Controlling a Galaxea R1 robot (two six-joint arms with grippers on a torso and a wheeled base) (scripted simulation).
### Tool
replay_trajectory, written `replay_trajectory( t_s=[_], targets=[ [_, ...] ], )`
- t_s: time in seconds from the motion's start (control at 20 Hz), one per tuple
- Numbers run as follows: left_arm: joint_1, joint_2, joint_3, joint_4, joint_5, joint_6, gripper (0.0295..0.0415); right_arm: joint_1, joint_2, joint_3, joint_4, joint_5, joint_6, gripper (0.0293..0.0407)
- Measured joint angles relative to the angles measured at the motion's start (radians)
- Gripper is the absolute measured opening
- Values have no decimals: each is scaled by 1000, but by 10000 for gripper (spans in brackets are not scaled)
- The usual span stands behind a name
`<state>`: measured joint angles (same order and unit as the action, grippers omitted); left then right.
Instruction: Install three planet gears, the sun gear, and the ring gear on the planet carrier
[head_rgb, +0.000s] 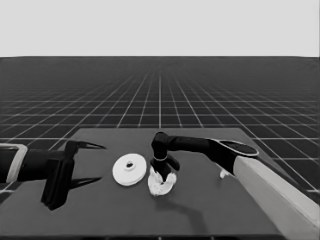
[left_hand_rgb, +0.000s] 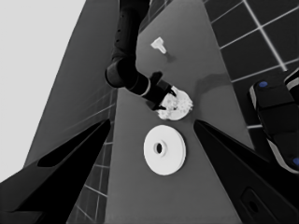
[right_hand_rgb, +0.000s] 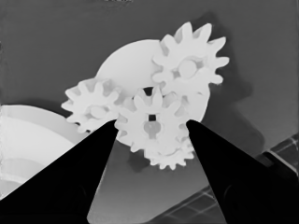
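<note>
The planet carrier (right_hand_rgb: 128, 60), the smaller round part (head_rgb: 161, 188), lies at the table's middle with three planet gears on it (right_hand_rgb: 93, 109) (right_hand_rgb: 189, 70) (right_hand_rgb: 170, 159). The sun gear (right_hand_rgb: 149, 122) is held above the middle, not yet meshed with them. My right gripper (right_hand_rgb: 150, 123) (head_rgb: 162, 172) reaches down over it, and its fingertips touch the sun gear on both sides. The ring gear, the larger round part (head_rgb: 129, 170) (left_hand_rgb: 163, 149), lies flat just left of the carrier. My left gripper (head_rgb: 100, 162) waits open over the table's left end, holding nothing.
A thin white piece (head_rgb: 223, 173) (left_hand_rgb: 159, 45) lies on the table to the right, behind my right forearm. The right arm's pale grey part (head_rgb: 280, 195) fills the lower right corner of the head view. Dark machinery with blue lights (left_hand_rgb: 275, 116) shows past the table's edge.
</note>
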<state>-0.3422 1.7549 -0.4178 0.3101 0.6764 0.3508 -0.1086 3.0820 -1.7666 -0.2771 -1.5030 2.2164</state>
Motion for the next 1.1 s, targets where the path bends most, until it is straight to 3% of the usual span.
replay_trajectory(
  t_s=[0.7, 0.8, 0.85, 1.1],
  targets=[
    [0, 0, 0, 0, 0, 0, 385, 0, 0, 0, 0, 0, 147, 309],
    [0, 0, 0, 0, 0, 0, 385, 0, 0, 0, 0, 0, 156, 369],
    [0, 0, 0, 0, 0, 0, 385, 0, 0, 0, 0, 0, 159, 380],
    [0, 0, 0, 0, 0, 0, 385, 0, 0, 0, 0, 0, 162, 385]
  ],
)
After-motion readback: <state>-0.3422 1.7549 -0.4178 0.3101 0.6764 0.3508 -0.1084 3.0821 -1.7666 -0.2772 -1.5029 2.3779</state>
